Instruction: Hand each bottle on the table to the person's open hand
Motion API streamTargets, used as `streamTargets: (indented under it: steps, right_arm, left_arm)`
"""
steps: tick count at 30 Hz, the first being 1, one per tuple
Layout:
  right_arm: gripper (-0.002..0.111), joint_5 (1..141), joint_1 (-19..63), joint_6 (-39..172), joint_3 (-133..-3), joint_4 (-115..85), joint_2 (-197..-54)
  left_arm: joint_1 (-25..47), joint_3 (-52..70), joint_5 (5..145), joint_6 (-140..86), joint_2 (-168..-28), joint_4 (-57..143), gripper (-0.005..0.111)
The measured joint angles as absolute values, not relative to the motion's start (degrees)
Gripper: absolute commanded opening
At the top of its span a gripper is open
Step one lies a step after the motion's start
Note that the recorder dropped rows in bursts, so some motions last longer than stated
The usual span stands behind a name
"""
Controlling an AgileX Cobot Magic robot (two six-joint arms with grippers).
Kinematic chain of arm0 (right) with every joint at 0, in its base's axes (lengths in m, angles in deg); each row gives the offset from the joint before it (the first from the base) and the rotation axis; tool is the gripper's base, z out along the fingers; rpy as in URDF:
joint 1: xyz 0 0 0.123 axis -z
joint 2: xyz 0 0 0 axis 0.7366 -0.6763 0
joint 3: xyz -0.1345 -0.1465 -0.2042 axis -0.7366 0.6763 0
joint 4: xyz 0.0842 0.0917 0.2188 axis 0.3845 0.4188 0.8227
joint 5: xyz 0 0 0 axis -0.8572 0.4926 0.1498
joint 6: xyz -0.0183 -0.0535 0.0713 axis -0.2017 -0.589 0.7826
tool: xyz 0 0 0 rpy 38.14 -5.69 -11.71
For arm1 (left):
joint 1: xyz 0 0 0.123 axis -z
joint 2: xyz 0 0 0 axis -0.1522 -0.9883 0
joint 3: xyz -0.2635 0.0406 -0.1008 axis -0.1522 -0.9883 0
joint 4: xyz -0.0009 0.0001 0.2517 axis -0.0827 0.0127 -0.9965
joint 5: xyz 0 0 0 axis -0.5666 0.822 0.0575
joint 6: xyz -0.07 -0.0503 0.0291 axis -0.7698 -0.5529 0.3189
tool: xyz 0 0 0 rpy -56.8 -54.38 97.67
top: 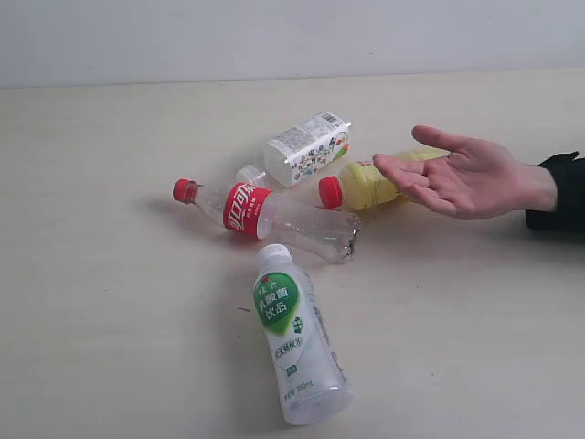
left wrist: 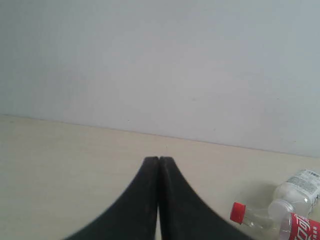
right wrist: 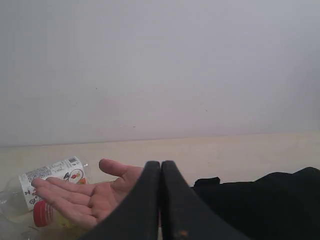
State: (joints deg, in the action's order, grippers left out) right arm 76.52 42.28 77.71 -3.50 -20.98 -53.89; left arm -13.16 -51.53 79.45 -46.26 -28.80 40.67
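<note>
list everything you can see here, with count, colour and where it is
cola bottle: one, clear, red cap and label, lying mid-table
squarish bottle: one, white printed label, lying behind the cola bottle
yellow bottle: one, yellow, red cap, lying right of the squarish bottle
green-label bottle: one, white cap, lying nearest the exterior camera
table: one, pale beige, under everything
wall: one, pale grey, behind the table
person's open hand: one, bare, palm up, beside the yellow bottle
sleeve: one, black, at the wrist
left gripper: one, black, shut, empty
right gripper: one, black, shut, empty
</note>
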Motion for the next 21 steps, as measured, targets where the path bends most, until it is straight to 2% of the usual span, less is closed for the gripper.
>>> streamTargets:
  steps: [14,21]
  right_arm:
    - [0.0,74.2,42.3,84.5,-3.5,-11.8,-53.9]
    - [0.0,65.6,42.3,92.7,-3.5,-1.9,-53.9]
  left_arm:
    - [-13.2,-51.5,79.5,-46.3,-28.8,40.7,0.003]
    - [-13.2,-51.5,79.5,-46.3,-28.8,40.7,0.003]
